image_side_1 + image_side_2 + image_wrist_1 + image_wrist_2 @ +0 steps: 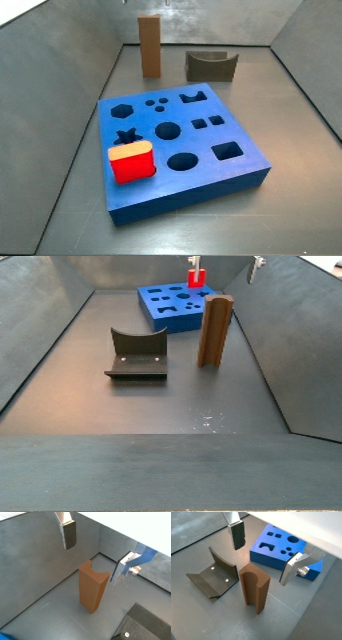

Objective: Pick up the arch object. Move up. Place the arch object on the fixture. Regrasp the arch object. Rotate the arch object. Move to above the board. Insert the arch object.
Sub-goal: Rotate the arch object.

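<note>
The arch object [92, 587] is a brown bar standing upright on the floor, with a curved notch in its top end. It also shows in the other views [256, 587] [150, 45] [214, 331]. My gripper [93, 562] [262, 564] is open and empty, above the bar's top, with one finger on each side and clear of it. The fixture [214, 577] [210, 65] [136, 354] stands beside the bar. The blue board [278, 549] [181, 140] [174, 301] lies on the bar's other side.
A red cube with an orange top [131, 163] [197, 276] sits in a board hole. Grey walls [80, 50] enclose the floor; the bar stands near a side wall [267, 326].
</note>
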